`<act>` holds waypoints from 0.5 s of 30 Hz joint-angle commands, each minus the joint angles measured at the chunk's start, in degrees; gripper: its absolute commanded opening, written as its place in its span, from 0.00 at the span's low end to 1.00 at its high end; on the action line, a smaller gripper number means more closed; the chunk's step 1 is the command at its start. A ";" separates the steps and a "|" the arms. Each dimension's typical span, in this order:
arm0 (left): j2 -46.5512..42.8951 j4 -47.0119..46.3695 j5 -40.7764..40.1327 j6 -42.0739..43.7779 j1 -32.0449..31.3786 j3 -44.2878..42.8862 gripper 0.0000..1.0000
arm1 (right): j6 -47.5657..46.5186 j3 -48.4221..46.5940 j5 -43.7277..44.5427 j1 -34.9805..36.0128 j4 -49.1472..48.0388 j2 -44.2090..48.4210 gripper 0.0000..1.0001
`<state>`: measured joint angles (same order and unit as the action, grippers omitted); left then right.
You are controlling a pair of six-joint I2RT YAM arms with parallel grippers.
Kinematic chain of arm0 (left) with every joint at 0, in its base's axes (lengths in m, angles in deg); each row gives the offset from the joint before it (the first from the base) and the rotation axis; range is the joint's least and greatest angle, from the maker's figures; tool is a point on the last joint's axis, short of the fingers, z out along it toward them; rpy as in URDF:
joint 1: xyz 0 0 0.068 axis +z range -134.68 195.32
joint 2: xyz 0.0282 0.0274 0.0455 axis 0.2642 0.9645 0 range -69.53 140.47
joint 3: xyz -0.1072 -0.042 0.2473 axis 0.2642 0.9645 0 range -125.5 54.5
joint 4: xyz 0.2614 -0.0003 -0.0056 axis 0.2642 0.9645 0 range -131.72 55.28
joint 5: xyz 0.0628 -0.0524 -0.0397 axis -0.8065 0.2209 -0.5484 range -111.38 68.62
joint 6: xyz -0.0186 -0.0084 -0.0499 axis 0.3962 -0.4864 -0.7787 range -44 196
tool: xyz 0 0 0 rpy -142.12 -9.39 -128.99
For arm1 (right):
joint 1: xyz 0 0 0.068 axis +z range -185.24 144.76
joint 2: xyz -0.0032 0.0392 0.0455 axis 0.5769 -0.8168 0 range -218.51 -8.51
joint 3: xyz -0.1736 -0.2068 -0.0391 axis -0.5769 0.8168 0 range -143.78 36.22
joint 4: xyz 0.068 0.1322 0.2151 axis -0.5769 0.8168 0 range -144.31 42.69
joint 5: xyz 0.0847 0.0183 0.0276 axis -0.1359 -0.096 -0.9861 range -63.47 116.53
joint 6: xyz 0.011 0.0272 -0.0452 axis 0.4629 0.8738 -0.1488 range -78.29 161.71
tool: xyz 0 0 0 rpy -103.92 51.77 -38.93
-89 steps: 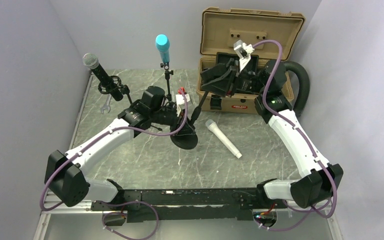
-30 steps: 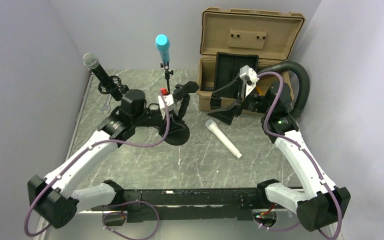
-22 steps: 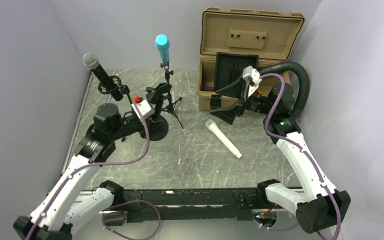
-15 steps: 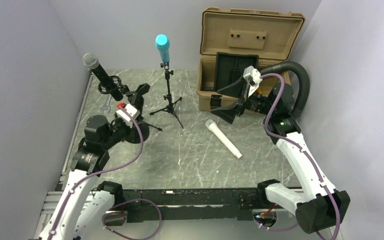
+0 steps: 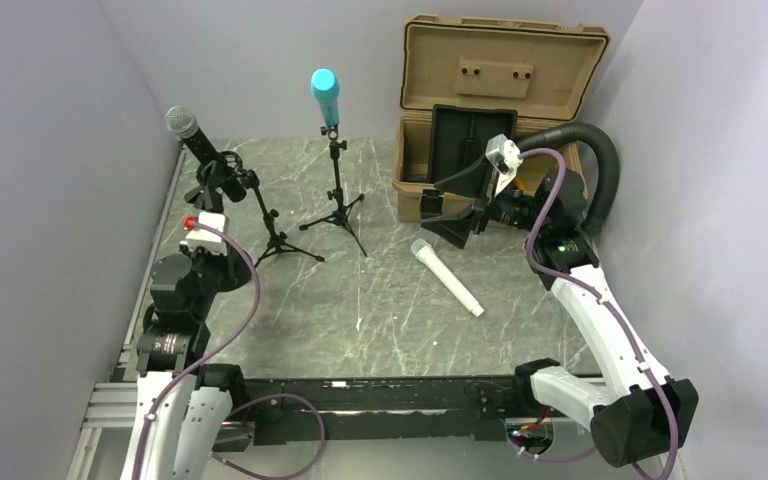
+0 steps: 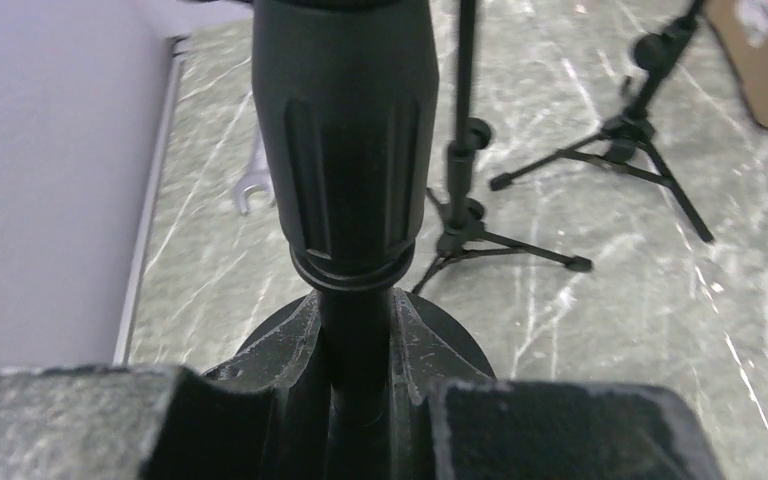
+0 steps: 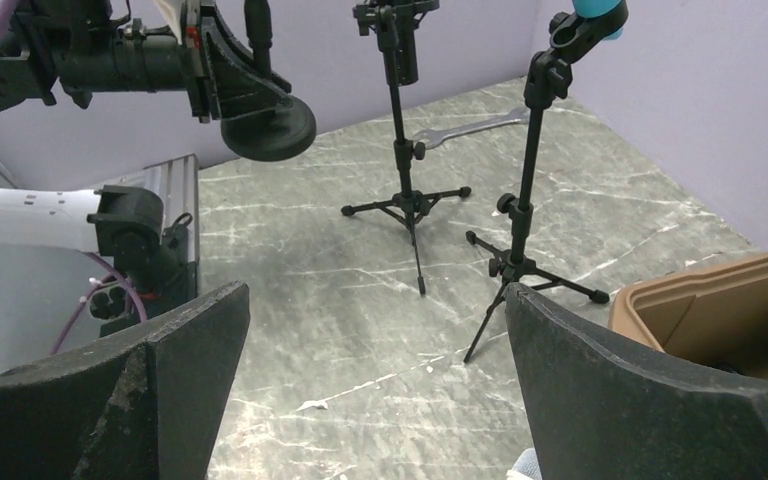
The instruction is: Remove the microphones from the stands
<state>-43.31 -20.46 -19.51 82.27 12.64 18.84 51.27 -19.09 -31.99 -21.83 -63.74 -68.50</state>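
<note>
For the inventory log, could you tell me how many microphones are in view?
3: a silver-headed one on the left stand, a blue one on the middle stand, a white one lying on the table. The open case may hide more.

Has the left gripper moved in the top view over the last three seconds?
Yes. The left gripper, gripping the round-base stand, swung left, from beside the blue microphone's tripod to the left of the black microphone's tripod.
</note>
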 commanded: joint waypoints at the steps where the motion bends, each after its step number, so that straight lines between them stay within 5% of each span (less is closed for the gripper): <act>1: -1.59 -5.62 -7.51 -4.07 2.56 -1.21 0.00 | 1.16 -0.47 0.15 -0.17 -4.17 0.43 1.00; 15: -0.65 -12.66 -8.49 -16.87 13.87 2.23 0.00 | 4.58 -0.67 -1.81 -0.05 -7.62 -1.12 1.00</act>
<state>-44.82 -23.13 -27.48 70.62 24.14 20.92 54.38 -19.09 -32.38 -21.80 -67.26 -69.33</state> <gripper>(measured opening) 0.229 0.997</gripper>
